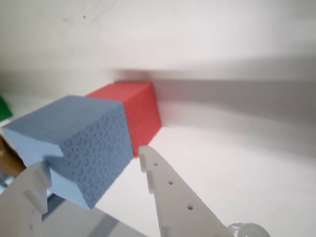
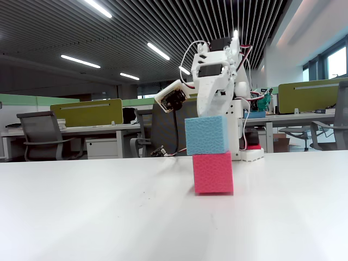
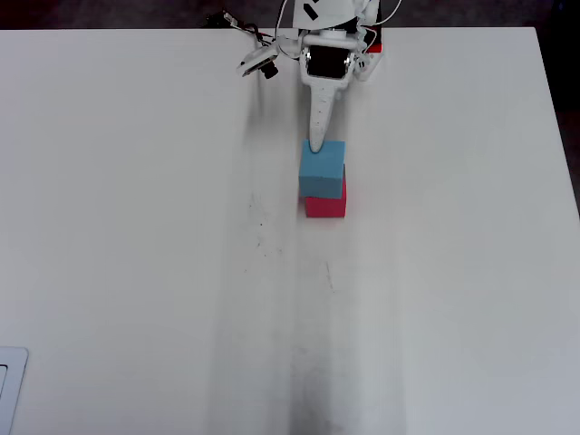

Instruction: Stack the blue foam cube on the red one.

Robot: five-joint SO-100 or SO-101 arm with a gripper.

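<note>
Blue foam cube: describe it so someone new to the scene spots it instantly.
On the white table, just in front of the white arm's base, two foam cubes form a short stack. The blue foam cube is the upper one, sky-blue and pitted, sitting on the pinkish-red cube.

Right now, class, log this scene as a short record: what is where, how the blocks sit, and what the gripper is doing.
surface: white table
bottom block: red cube, on the table
top block: blue cube, resting on the red cube, offset slightly left in the fixed view
gripper: open, fingers either side of the blue cube
stack status: blue on red, gripper not yet clear
</note>
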